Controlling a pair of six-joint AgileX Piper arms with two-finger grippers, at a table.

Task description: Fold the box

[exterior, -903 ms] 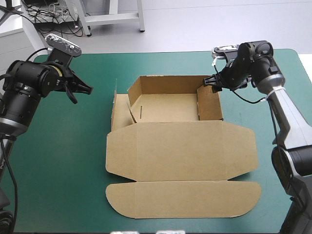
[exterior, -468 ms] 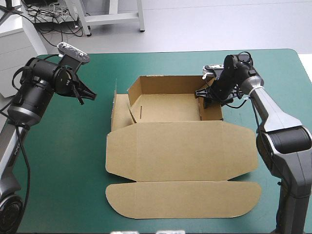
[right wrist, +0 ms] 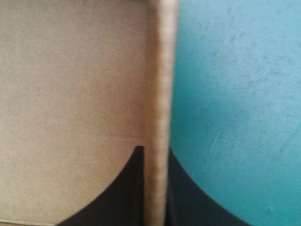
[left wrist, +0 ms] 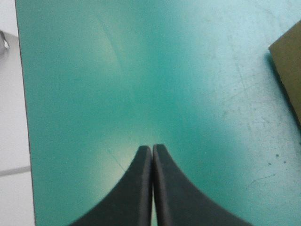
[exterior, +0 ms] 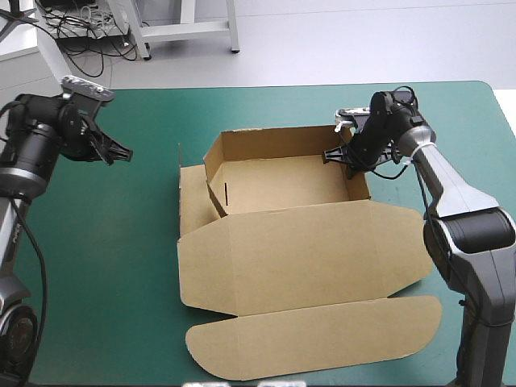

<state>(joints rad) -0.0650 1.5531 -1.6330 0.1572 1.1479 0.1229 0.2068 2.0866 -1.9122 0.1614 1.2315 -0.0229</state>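
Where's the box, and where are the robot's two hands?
box (exterior: 306, 250), high view, on its flat lid.
right hand (exterior: 340, 155), high view, fingertips at the box's wall.
left hand (left wrist: 152, 148), left wrist view, where the shut fingertips meet.

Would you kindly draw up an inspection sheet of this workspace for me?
Surface: teal-green cover, smooth, no marks of note.
Job's things: box, brown, an open tray with its walls raised and its lid flat toward the near edge.
Clutter: nothing seen.
End effectors: left end effector shut and empty, over the cover to the left of the box; right end effector shut on the box's right wall, one finger inside and one outside.
Cables: black, along the arms and in a tangle beyond the table's far left.
Surroundings: white floor and a white metal stand beyond the table's far edge.
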